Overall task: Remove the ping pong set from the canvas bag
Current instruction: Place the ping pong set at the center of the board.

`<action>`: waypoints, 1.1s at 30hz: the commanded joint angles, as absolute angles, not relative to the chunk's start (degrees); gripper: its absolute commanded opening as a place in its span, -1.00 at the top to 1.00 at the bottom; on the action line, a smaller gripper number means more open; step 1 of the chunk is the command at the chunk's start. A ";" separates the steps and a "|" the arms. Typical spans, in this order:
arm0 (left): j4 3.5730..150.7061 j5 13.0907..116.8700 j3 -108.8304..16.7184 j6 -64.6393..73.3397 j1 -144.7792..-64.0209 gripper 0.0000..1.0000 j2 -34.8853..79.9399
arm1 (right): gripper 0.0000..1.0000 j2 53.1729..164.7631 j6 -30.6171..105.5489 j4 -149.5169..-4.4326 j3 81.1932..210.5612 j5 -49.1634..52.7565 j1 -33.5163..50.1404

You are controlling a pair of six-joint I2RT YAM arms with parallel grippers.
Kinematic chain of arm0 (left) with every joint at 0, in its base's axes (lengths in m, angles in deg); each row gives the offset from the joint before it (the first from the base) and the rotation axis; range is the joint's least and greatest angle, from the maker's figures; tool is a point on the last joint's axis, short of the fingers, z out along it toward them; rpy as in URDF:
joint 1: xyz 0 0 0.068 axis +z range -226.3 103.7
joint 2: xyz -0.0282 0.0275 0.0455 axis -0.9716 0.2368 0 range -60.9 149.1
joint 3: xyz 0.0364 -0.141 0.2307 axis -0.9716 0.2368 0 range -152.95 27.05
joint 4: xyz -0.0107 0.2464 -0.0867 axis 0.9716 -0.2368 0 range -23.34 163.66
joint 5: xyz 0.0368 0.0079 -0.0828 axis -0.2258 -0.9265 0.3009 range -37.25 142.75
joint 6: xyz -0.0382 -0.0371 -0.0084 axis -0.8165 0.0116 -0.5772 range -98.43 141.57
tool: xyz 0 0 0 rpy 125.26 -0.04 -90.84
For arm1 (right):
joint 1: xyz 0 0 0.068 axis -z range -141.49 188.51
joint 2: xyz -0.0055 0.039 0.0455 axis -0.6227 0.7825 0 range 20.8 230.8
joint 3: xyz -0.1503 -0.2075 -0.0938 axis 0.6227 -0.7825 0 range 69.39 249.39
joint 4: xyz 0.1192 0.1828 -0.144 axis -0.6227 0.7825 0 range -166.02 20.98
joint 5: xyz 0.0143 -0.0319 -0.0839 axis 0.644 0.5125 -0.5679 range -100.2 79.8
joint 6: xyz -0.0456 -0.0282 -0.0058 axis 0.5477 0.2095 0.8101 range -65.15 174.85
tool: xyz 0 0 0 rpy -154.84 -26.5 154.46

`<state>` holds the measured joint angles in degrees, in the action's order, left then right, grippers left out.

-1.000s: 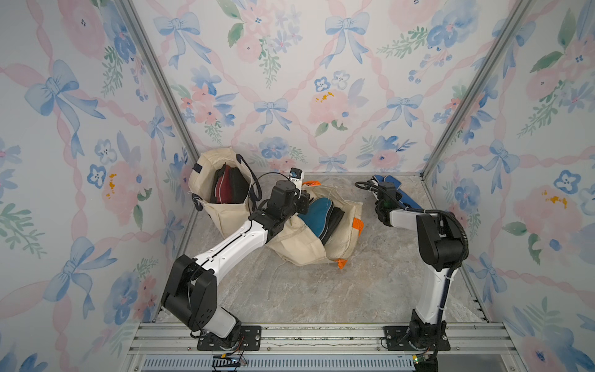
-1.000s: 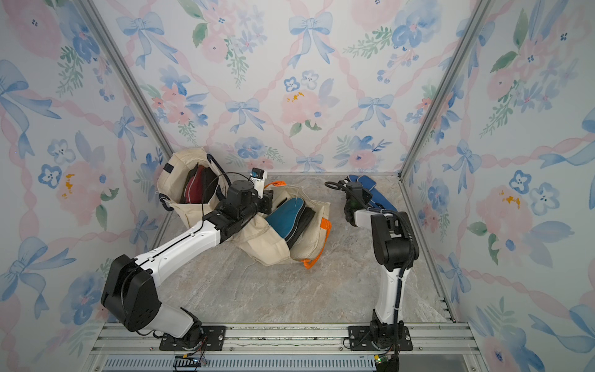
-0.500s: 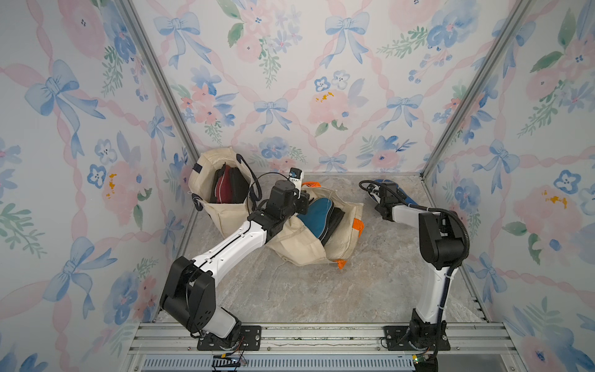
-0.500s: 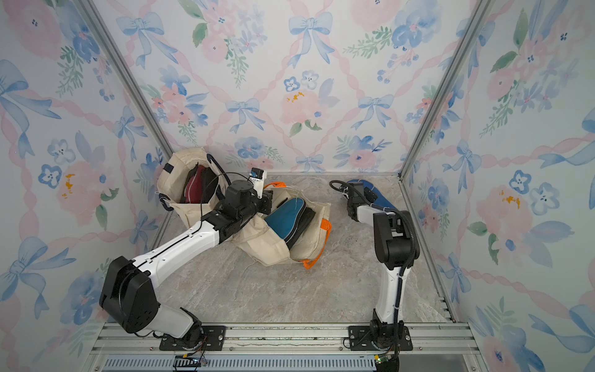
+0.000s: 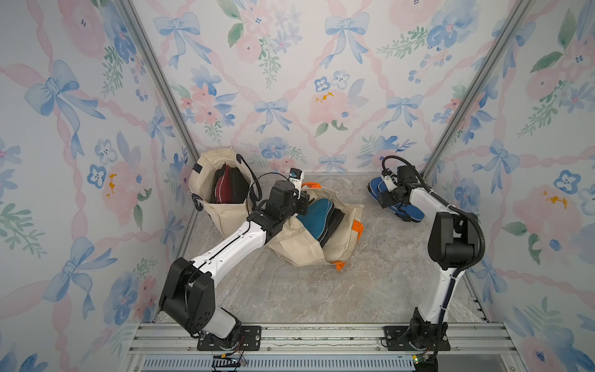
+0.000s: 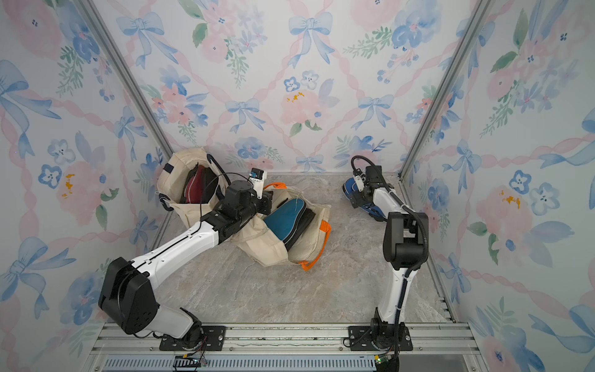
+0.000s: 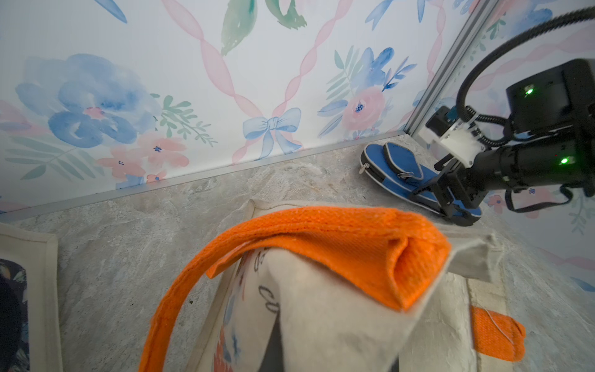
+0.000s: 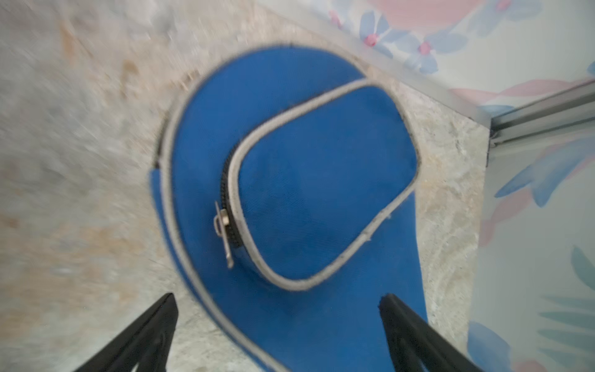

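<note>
Two arms reach from the near rail across the marbled table (image 5: 322, 290). Midway lies a slumped canvas bag (image 5: 299, 244) on its side, its mouth gaping, with a teal paddle case (image 5: 317, 215) and something dark under it showing inside. The left pincer (image 5: 304, 206) sits at the bag's upper rim and is closed. Its wrist view is filled with bunched canvas and an orange handle (image 7: 322, 238), but whether it pinches that cloth I cannot tell. Farther back, in the far left corner, a second canvas bag (image 5: 206, 174) stands upright with a red case (image 5: 225, 188) in it. In the far right corner the blue ping pong set (image 8: 322, 177), a zipped paddle-shaped case with grey piping, lies flat on the table, well apart from both bags and out of them. The right pincer (image 8: 277, 298) hangs low over the case's narrow handle end, its fingers (image 8: 396, 309) spread wide to either side and gripping nothing.
</note>
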<state>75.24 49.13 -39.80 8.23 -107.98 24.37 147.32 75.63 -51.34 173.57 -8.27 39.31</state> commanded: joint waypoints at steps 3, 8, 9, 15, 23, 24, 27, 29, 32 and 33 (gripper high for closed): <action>79.96 51.70 -39.94 7.77 -106.87 1.00 22.85 | -0.94 150.39 64.15 -43.69 178.65 10.75 40.60; 79.99 51.08 -39.75 8.12 -106.83 1.00 23.19 | -0.94 148.42 57.58 -50.13 175.49 12.03 41.72; 79.99 51.08 -39.70 8.12 -106.83 1.00 23.28 | -0.94 146.98 54.69 -52.99 174.02 12.61 42.21; 80.10 51.39 -39.66 8.22 -106.88 1.00 24.74 | -0.94 137.84 34.18 -67.18 165.79 10.57 43.41; 80.09 51.61 -39.67 8.47 -107.07 1.00 25.29 | -0.94 122.89 14.48 -65.04 153.98 -10.37 37.82; 80.08 51.69 -39.67 8.47 -107.11 1.00 25.39 | -0.94 120.56 10.99 -65.35 150.97 -13.52 37.04; 80.07 52.39 -39.81 8.21 -107.16 1.00 25.76 | -0.94 111.87 3.87 -69.66 140.88 -20.07 34.42; 80.07 52.75 -39.84 7.95 -107.28 1.00 26.06 | -0.94 106.51 1.07 -70.10 136.44 -25.23 31.69; 80.12 53.28 -40.01 7.90 -107.36 1.00 26.34 | -0.94 98.98 -2.06 -69.26 130.93 -31.92 26.65; 80.07 53.13 -39.88 8.11 -107.33 1.00 26.20 | -0.94 96.54 -2.93 -69.86 128.68 -33.62 24.68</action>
<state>76.90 51.87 -39.69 8.20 -107.31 25.64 100.42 3.74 -68.60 132.08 -23.79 28.14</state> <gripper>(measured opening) 0.049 0.969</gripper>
